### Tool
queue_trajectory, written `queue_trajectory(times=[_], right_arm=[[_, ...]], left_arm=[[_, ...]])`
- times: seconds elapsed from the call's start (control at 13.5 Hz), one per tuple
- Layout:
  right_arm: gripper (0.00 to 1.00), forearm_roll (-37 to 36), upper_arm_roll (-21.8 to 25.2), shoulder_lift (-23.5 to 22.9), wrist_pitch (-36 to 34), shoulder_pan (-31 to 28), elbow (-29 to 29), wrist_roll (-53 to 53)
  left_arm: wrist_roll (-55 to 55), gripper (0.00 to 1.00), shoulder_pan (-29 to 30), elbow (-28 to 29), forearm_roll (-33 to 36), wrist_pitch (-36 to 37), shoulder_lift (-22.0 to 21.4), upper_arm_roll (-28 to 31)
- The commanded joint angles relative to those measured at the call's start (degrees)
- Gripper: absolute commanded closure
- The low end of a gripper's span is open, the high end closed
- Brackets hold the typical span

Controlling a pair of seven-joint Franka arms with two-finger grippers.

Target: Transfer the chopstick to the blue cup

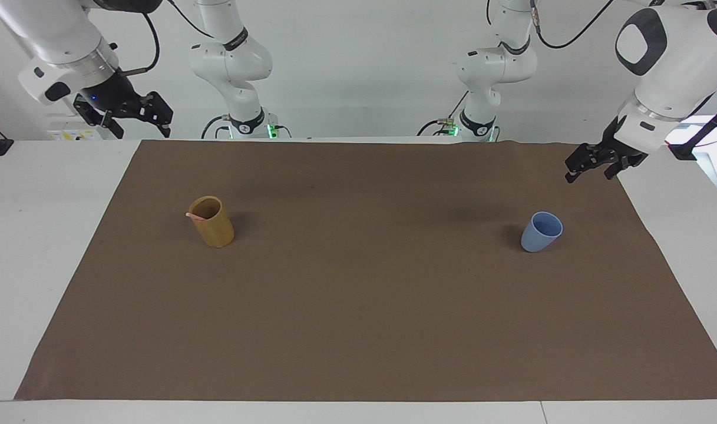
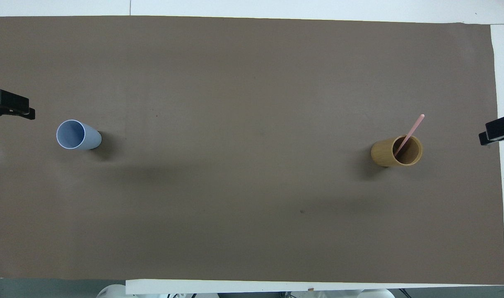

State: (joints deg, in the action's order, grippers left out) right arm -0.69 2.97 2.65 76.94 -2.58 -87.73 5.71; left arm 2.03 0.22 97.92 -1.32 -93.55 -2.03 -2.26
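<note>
One pale pink chopstick (image 1: 191, 215) stands tilted in a tan-brown cup (image 1: 215, 227) toward the right arm's end of the table; in the overhead view its upper end (image 2: 414, 127) sticks out over the cup's rim (image 2: 385, 154). The blue cup (image 1: 541, 232) stands upright and empty toward the left arm's end, and also shows in the overhead view (image 2: 74, 135). My right gripper (image 1: 140, 126) is open and empty, raised over the table's edge beside the mat, apart from the tan cup. My left gripper (image 1: 590, 175) is open and empty, over the mat's corner beside the blue cup.
A brown mat (image 1: 358, 306) covers most of the white table (image 1: 34, 235). Both grippers show only as tips at the sides of the overhead view: left gripper (image 2: 15, 109), right gripper (image 2: 496, 132).
</note>
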Motion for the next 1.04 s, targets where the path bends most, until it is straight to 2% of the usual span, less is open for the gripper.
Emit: queue_trajectory(times=[0.0, 0.3, 0.37, 0.59, 0.81, 0.96], right_arm=[[0.00, -2.6, -0.5, 0.3, 0.1, 0.0, 0.4, -0.1], [0.00, -2.4, -1.5, 0.2, 0.4, 0.1, 0.6, -0.8], [0.00, -2.4, -1.9, 0.3, 0.4, 0.1, 0.7, -0.8], [0.00, -2.3, -1.9, 0.3, 0.5, -0.1, 0.2, -0.7], [0.00, -2.3, -1.9, 1.0, 0.6, -0.1, -1.4, -0.8], [0.00, -2.3, -1.9, 1.5, 0.6, -0.3, -2.1, -0.8]], left_arm=[[1.1, 0.00, -0.5, -0.1, -0.3, -0.3, -0.2, 0.2], [2.5, 0.00, 0.3, 0.3, -0.2, -0.8, -0.3, 0.6], [3.0, 0.00, 0.4, 1.9, 0.1, -3.0, -0.9, 0.7], [3.2, 0.00, 1.5, 11.7, 2.6, -12.2, -3.4, 0.7], [3.4, 0.00, 2.9, 19.8, 2.6, -22.4, -2.9, 0.7], [3.3, 0.00, 3.8, 22.3, 2.6, -26.1, -2.0, 0.7]])
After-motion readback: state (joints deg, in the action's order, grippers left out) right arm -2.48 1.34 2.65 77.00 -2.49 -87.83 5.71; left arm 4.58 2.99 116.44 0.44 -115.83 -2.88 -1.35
